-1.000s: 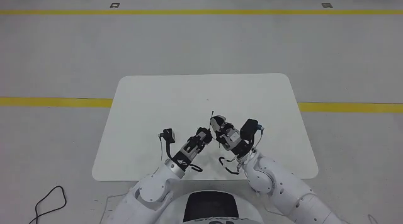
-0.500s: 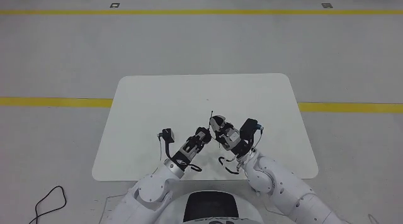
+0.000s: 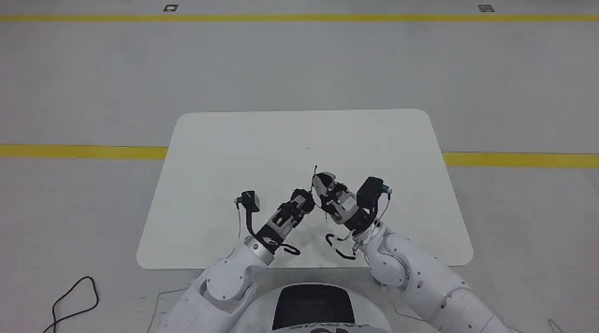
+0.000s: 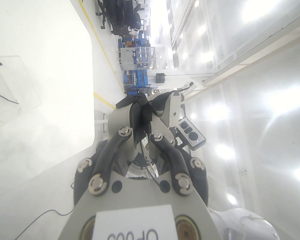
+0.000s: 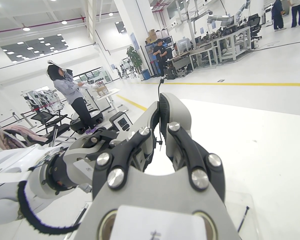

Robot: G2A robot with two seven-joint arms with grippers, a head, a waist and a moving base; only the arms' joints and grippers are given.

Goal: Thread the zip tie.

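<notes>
My right claw [image 5: 162,102] is pressed together on the zip tie [image 5: 159,89]. Its two dark pads pinch the thin black strip somewhere along its middle. In the right wrist view the strip runs almost in line with the fingers. One end comes out beyond the fingertips and seems a little thicker at its tip. The other end hangs free in the gap between the finger links, on the palm side.

My left claw [image 4: 139,104] is pressed together as well, with its black pads touching each other. I cannot tell whether anything is between them. A thin dark line runs in the gap behind the pads, but I cannot say what it is. Just beyond the tips of this claw I see the body of the right claw, very near.

In the top view both claws are close together above the near half of the worktop [image 3: 374,141], about at its middle. The zip tie rises from that place as a fine dark line pointing toward the far edge.

On the worktop, at the side near the robot, lies a clear sheet [image 4: 27,76]. A few thin black strips [image 4: 5,97] lie on it. The sheet touches neither claw.
</notes>
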